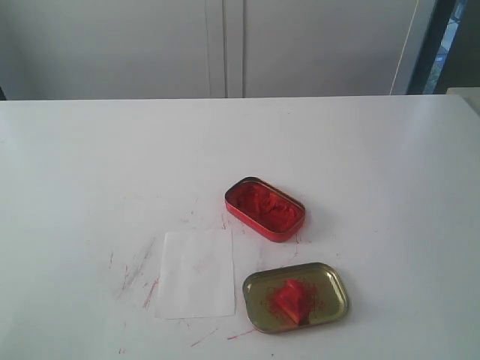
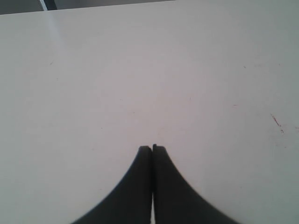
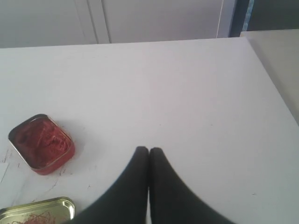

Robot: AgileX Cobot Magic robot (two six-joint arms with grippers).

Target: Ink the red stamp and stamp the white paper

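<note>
The small red stamp (image 1: 293,299) lies inside the gold-coloured lid (image 1: 330,282) near the table's front. The white paper (image 1: 196,272) lies flat to the lid's left. Behind them sits the red rectangular tin (image 1: 265,208) of red ink paste, uncovered; the right wrist view also shows this tin (image 3: 41,143) and a corner of the lid (image 3: 46,207). Neither arm shows in the exterior view. My left gripper (image 2: 152,149) is shut over bare table, holding nothing. My right gripper (image 3: 149,150) is shut and empty too, off to one side of the tin.
Red ink smears (image 1: 139,271) mark the white table (image 1: 90,165) around the paper. A pale wall with cabinet panels (image 1: 225,45) stands behind the table. The table's right edge (image 3: 271,88) shows in the right wrist view.
</note>
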